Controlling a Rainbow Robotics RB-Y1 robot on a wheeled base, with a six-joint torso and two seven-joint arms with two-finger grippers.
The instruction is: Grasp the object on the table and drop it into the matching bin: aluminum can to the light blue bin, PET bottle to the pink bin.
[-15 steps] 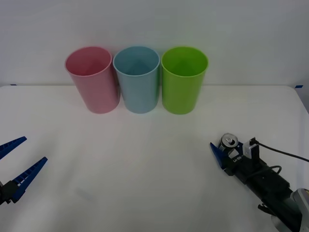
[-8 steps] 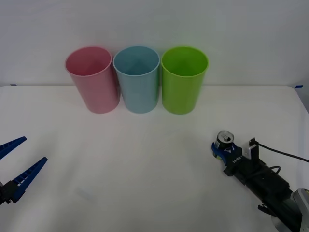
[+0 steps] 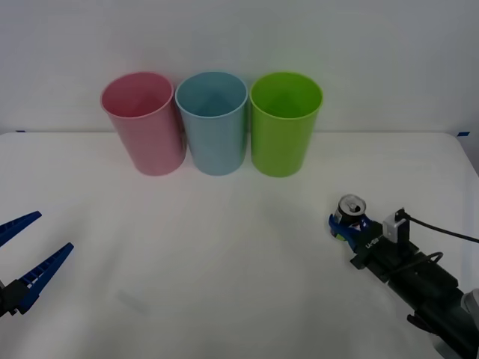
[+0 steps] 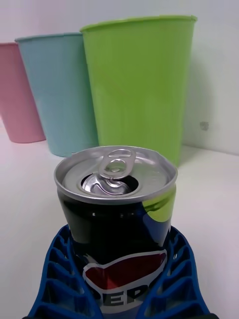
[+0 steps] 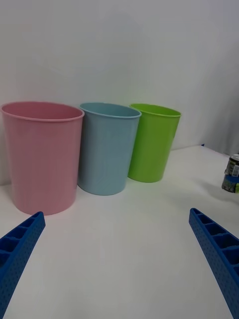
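The aluminum can (image 3: pixel 351 209), dark-sided with a silver pull-tab top and a yellow-green patch, is held upright just above the right of the white table (image 3: pixel 224 262). My right gripper (image 3: pixel 346 222) is shut on the aluminum can (image 4: pixel 117 199), its blue fingers (image 4: pixel 59 269) hugging both sides. The pink bin (image 3: pixel 144 123) and the light blue bin (image 3: pixel 215 123) stand side by side at the back. My left gripper (image 3: pixel 52 232) waits open at the left edge, far from the can (image 5: pixel 232 174).
A lime green bin (image 3: pixel 285 123) stands right of the light blue one, directly beyond the can in the right wrist view (image 4: pixel 139 84). A black cable (image 3: pixel 441 232) trails from the right wrist. Bare tabletop lies between the can and the bins.
The right gripper's fingers have closed around the can. Can and gripper have shifted slightly, the can's top now a little higher in the front view. The left arm has not moved.
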